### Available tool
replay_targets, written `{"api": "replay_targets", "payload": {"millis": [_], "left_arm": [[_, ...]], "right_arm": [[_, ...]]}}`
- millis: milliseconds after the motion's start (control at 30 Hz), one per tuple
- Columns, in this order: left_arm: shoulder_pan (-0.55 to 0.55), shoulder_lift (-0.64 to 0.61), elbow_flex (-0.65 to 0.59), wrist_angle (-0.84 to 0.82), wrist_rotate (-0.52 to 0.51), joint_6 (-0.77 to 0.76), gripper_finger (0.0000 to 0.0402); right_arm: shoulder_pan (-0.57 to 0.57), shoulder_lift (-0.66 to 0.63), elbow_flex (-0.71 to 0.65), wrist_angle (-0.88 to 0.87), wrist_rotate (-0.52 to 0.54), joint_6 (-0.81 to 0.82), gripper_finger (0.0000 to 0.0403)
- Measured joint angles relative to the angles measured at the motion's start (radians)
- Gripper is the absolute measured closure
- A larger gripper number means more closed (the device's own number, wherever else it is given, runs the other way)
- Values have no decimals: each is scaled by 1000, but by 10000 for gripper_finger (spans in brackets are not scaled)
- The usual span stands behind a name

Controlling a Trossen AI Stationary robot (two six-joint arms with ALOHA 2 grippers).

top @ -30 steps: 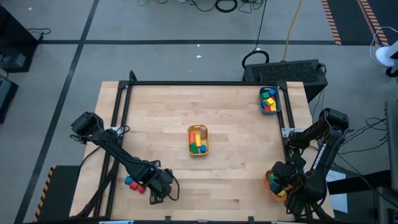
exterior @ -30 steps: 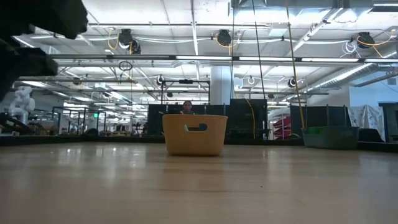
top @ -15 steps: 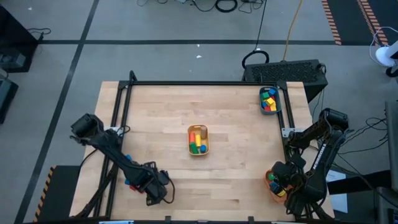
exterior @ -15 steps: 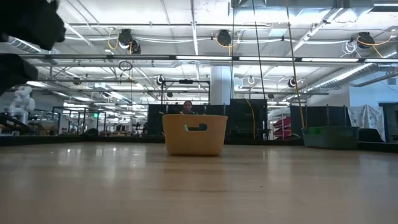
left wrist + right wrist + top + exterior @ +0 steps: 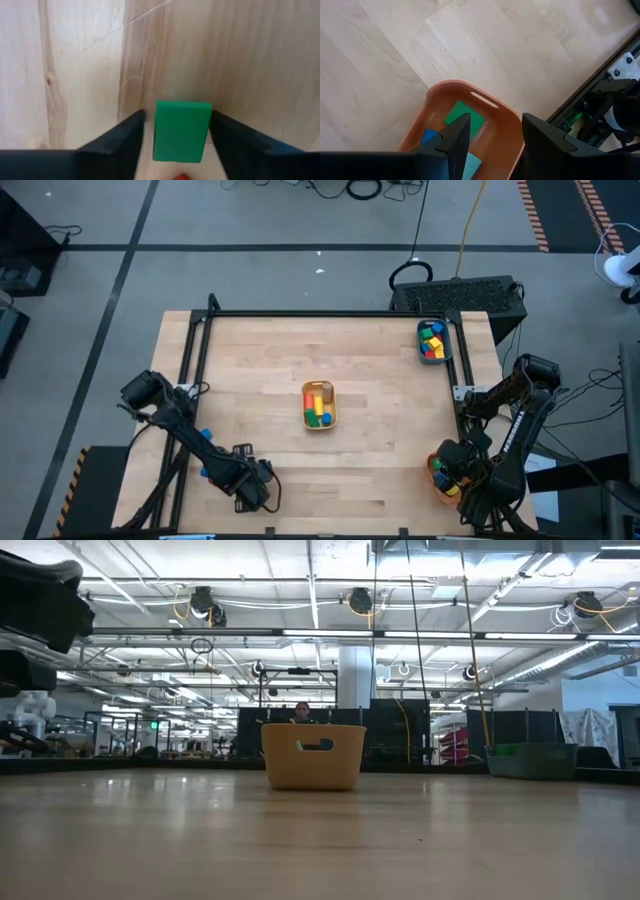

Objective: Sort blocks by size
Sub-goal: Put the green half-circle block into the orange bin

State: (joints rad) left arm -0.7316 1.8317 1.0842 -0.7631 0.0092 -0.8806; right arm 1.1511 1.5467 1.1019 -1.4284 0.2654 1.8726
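A green block (image 5: 181,131) lies flat on the wooden table, between the two fingers of my left gripper (image 5: 176,114). This gripper points down near the table's near left corner (image 5: 255,492) and is open, with a slim gap showing beside one finger. A red block (image 5: 181,176) peeks in just below the green one in my left wrist view. Blue blocks (image 5: 205,470) lie by the left arm. My right gripper (image 5: 452,470) hangs open over the orange bin (image 5: 505,117), which holds green, blue and cyan blocks. My left gripper comes at the green block from above, with one finger along each of its two opposite sides. One finger (image 5: 127,135) stands a little apart from the block. I cannot tell whether the other finger (image 5: 225,135) touches the block's edge (image 5: 207,125).
A yellow bin (image 5: 319,405) with blocks stands mid-table and shows in the low view (image 5: 313,755). A teal bin (image 5: 432,340) with blocks sits at the far right corner. A black frame rail (image 5: 195,370) runs along the table's left side.
My left gripper has gone down toward the table and a little toward its left side.
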Motion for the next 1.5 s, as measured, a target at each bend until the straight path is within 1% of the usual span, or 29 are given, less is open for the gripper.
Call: {"api": "replay_targets", "payload": {"millis": [67, 133, 167, 300, 400, 467, 533, 633, 700, 733, 833, 1000, 1067, 1233, 1333, 1400, 1500], "left_arm": [[7, -4, 3, -4, 6, 5, 222], [15, -10, 7, -7, 8, 7, 258], [20, -15, 8, -12, 3, 7, 267], [42, -47, 31, -9, -3, 62, 267], [64, -66, 57, -9, 7, 120, 267], [87, -77, 87, -6, 18, 165, 267], [115, -81, 125, -3, 36, 216, 267], [162, -80, 184, -5, 60, 270, 267], [200, -81, 215, 12, 72, 291, 267], [220, -81, 226, 19, 74, 293, 267], [274, -80, 255, 43, 104, 294, 267], [328, -80, 262, 126, 169, 350, 267], [340, -79, 262, 170, 186, 383, 267], [365, -66, 262, 255, 225, 463, 267], [375, -56, 263, 290, 227, 501, 267], [381, -46, 262, 325, 228, 524, 267], [385, -36, 262, 352, 229, 550, 267]], "right_arm": [[0, 0, 0, 1, 9, 10, 239], [0, 0, 0, 11, 43, 17, 239], [0, 0, 0, 19, 64, 15, 239], [0, 0, 0, 66, 155, -93, 239], [0, 0, 0, 127, 265, -233, 239], [0, 0, 0, 188, 360, -358, 239], [-7, 0, 0, 265, 477, -521, 239], [-33, 0, 0, 422, 637, -838, 239], [-65, 0, 0, 530, 694, -1069, 239], [-86, 0, 0, 583, 699, -1173, 239], [-163, 0, 0, 713, 696, -1424, 239], [-297, 0, 0, 879, 634, -1700, 239], [-343, 0, 0, 951, 582, -1810, 239], [-451, 11, 0, 1179, 352, -2074, 239], [-497, 40, 0, 1284, 253, -2200, 239], [-523, 68, 0, 1348, 206, -2268, 238], [-554, 117, 0, 1405, 201, -2337, 236]]}}
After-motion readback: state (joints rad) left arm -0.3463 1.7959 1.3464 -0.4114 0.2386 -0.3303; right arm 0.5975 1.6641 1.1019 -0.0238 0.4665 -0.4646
